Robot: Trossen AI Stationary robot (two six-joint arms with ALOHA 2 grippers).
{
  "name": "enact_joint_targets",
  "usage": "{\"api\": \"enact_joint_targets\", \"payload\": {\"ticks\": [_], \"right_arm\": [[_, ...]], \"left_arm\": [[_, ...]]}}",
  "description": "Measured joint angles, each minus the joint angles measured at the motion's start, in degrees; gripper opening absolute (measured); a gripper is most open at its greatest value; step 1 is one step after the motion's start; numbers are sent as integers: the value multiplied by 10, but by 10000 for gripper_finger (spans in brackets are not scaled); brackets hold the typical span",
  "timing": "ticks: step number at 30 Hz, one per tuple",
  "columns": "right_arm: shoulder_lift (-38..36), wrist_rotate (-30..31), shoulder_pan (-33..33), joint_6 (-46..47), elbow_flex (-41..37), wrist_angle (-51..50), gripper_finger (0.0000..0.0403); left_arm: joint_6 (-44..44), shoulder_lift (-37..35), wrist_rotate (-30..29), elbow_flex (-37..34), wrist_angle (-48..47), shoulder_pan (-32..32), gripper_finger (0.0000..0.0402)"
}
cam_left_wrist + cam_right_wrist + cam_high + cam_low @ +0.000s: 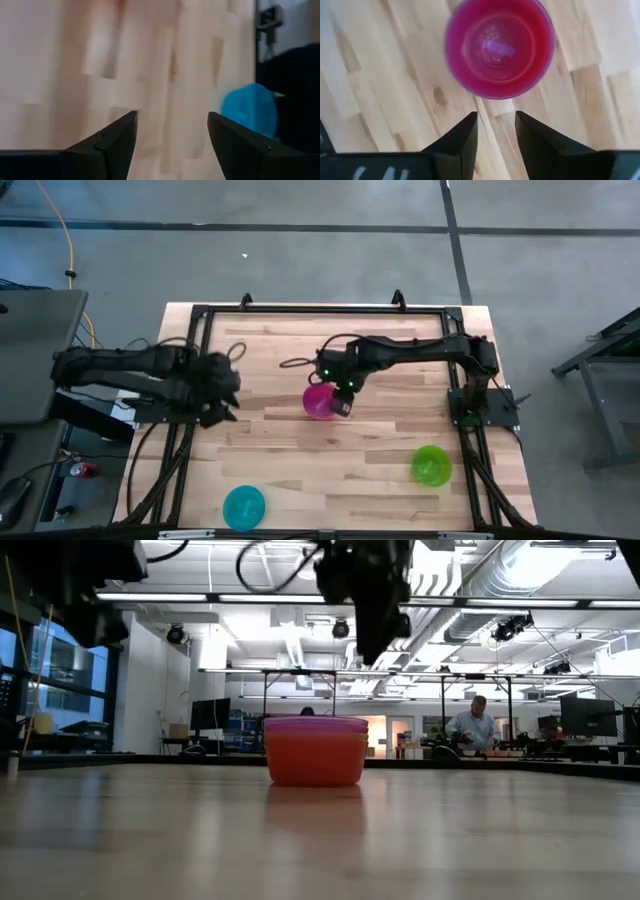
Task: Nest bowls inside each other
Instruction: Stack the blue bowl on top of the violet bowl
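Note:
A nested stack of bowls (318, 400) stands on its base near the table's middle. In the low view the stack (315, 755) shows an orange bowl outside, with pink and purple rims above it. A green bowl (431, 465) sits near the right near corner. A cyan-blue bowl (244, 507) sits by the near edge and also shows in the left wrist view (250, 109). No yellow bowl is in view. My right gripper (496, 116) hovers open just beside and above the stack (499, 47), touching nothing. My left gripper (172, 116) is open above the table's left side (228, 390).
Black frame rails (320, 310) run along the table's edges, and the right arm's base (480, 400) stands at the right side. Bare wood (330, 465) lies between the stack and the two single bowls. A person (470, 725) stands in the room far behind the table.

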Motion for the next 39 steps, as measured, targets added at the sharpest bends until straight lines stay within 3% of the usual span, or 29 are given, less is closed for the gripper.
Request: {"api": "enact_joint_targets", "payload": {"ticks": [8, 19, 30, 39], "right_arm": [[-61, 23, 40, -73, 0, -2, 124], [-179, 81, 70, -68, 0, -77, 124], [-285, 112, 102, -26, 0, -158, 124], [-296, 113, 150, 5, 0, -233, 124]], "left_arm": [[-150, 2, -34, -54, 155, -154, 230], [-286, 77, -139, -55, 226, -317, 230], [-389, 255, -166, -53, 370, -422, 230], [-408, 362, -167, 4, 378, -451, 229]]}}
